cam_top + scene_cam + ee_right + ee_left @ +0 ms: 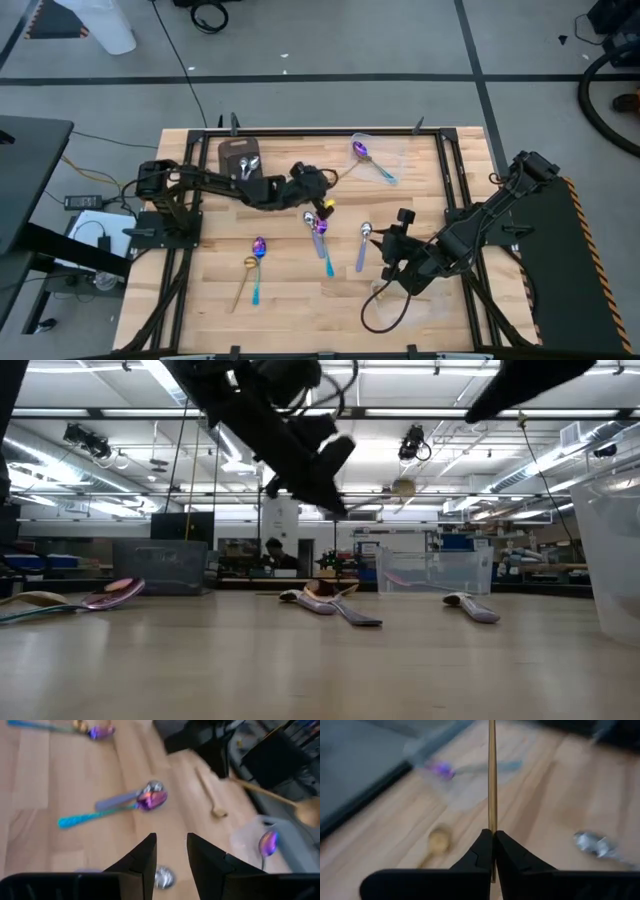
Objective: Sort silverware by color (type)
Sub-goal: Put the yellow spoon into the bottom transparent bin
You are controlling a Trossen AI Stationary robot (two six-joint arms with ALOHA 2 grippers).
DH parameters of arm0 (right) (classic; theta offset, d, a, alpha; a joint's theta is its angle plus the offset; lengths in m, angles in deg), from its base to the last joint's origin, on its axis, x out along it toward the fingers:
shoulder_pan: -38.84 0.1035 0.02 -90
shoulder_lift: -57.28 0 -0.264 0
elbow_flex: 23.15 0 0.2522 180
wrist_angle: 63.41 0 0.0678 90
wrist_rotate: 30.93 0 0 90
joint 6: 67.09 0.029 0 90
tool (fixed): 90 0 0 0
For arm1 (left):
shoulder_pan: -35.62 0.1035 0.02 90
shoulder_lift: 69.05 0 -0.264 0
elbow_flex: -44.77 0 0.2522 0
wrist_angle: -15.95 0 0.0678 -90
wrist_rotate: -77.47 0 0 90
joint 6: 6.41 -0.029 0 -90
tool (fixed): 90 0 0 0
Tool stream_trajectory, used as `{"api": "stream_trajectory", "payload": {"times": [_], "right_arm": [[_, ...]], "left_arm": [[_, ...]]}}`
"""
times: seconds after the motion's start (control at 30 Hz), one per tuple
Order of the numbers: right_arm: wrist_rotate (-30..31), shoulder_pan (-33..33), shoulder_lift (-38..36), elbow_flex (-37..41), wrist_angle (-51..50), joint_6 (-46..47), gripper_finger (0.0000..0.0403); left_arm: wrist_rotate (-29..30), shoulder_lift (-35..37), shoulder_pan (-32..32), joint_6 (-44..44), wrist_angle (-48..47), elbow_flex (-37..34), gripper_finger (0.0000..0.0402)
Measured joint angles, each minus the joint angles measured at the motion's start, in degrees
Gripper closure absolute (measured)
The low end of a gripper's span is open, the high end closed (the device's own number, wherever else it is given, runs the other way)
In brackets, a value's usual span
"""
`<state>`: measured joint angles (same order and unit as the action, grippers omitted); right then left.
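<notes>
Wooden table (300,300) under a lab ceiling, left gripper (493,851) pinched tight on a gold spoon (492,780) (raised mid-table), right gripper (171,854) parted narrowly and empty above a silver spoon (163,877), other spoons (320,232) scattered, bare boards near the front edge.

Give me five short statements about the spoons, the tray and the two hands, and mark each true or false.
1. The left hand grips a gold spoon. True.
2. The right hand is clamped on a purple spoon. False: it is open, holding nothing.
3. The dark grey tray holds silver spoons. True.
4. Every spoon is already off the bare wood. False: several lie on the table, including a purple-teal one beside a gold one.
5. A purple spoon lies in a clear container at the far edge. True.
</notes>
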<state>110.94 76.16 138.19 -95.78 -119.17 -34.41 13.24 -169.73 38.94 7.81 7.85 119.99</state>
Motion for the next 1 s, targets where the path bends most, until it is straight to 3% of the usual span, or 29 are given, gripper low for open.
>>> {"api": "stream_trajectory", "payload": {"times": [0.47,0.67,0.8,1.0], "right_arm": [[14.75,-1.79,-12.85,0.00,0.40,-1.39,0.0231],[17.67,-1.79,-15.46,0.00,2.09,-4.01,0.0222],[17.74,-1.79,-16.13,0.00,9.51,-11.84,0.0223],[15.65,-3.08,-16.12,0.00,27.15,-31.28,0.0224]], "left_arm": [[2.99,0.02,-6.76,-17.46,24.11,0.01,0.0389],[2.94,0.04,-8.37,-22.26,34.60,0.01,0.0390],[0.31,0.09,-8.73,-24.21,40.59,0.01,0.0390],[-5.80,0.09,-8.71,-26.77,46.01,0.04,0.0390]]}}
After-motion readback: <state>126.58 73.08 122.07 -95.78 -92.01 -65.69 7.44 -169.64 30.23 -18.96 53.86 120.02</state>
